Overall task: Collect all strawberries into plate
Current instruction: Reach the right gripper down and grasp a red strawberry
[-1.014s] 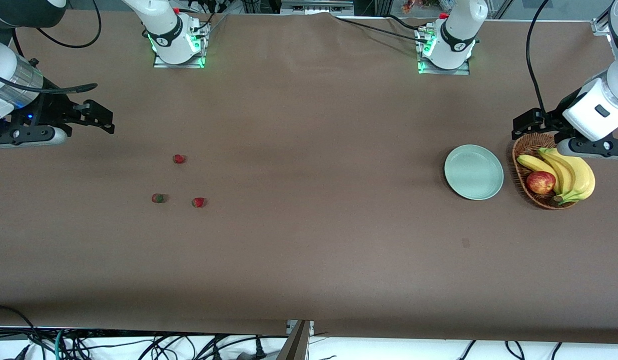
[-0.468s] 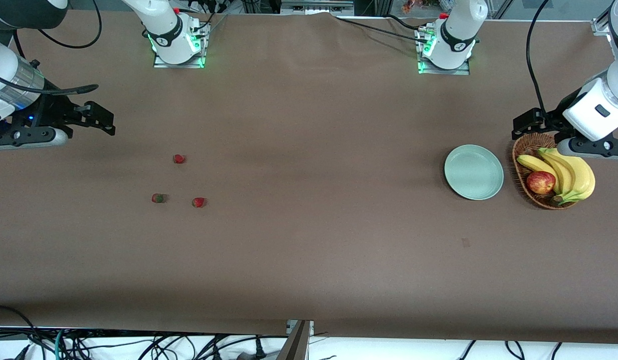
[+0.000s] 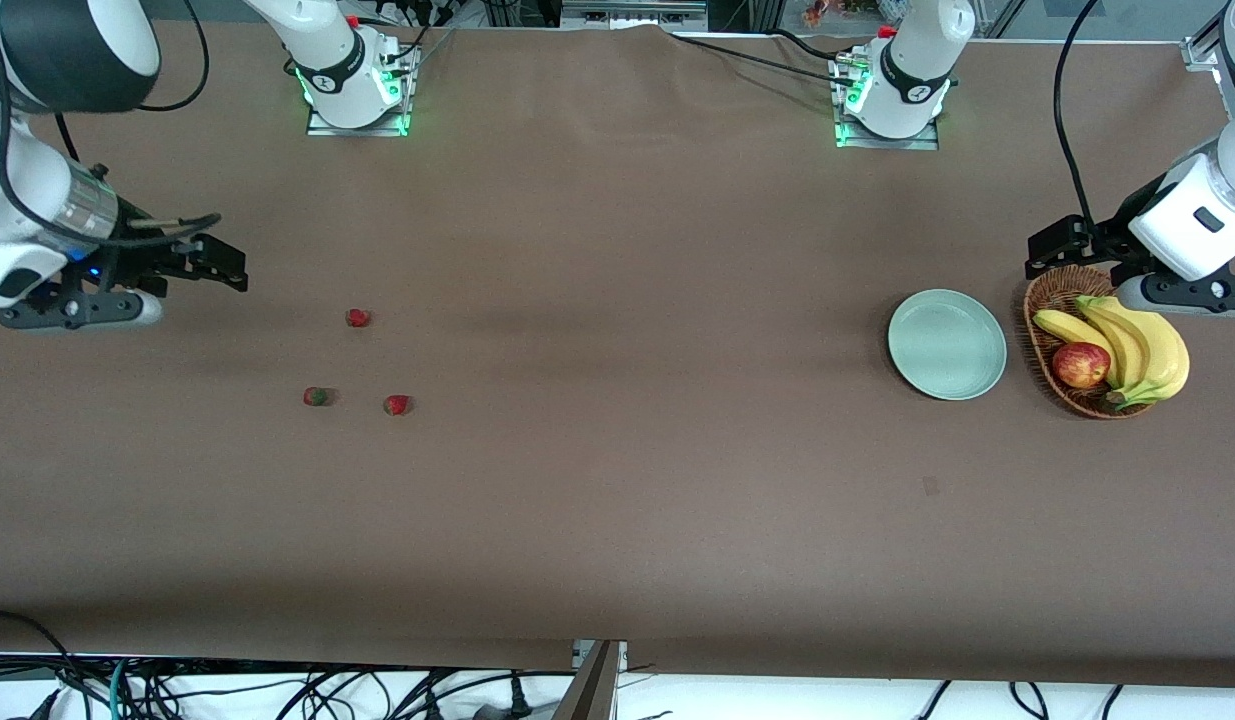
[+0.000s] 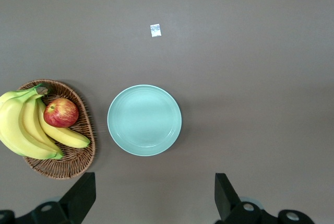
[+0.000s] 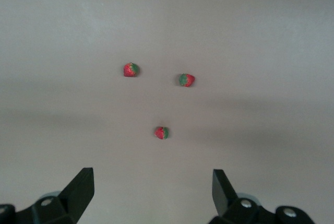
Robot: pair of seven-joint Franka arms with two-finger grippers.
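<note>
Red strawberries [image 3: 357, 318], three in a loose triangle, lie on the brown table [image 3: 617, 500] toward the right arm's end, apart from one another. Right gripper [image 3: 222, 265] hangs over bare table beside them, fingers spread wide, holding nothing. Mint-green plate [image 3: 946, 344] sits toward the left arm's end, just beside the wicker basket [image 3: 1049, 290] of bananas [image 3: 1137, 345] and an apple [image 3: 1080, 364]. Left gripper [image 3: 1062, 250] hovers over the basket's edge, jaws wide, empty.

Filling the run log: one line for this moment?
strawberries: three on table | plate: empty | right gripper: open, near strawberries | left gripper: open, over basket
</note>
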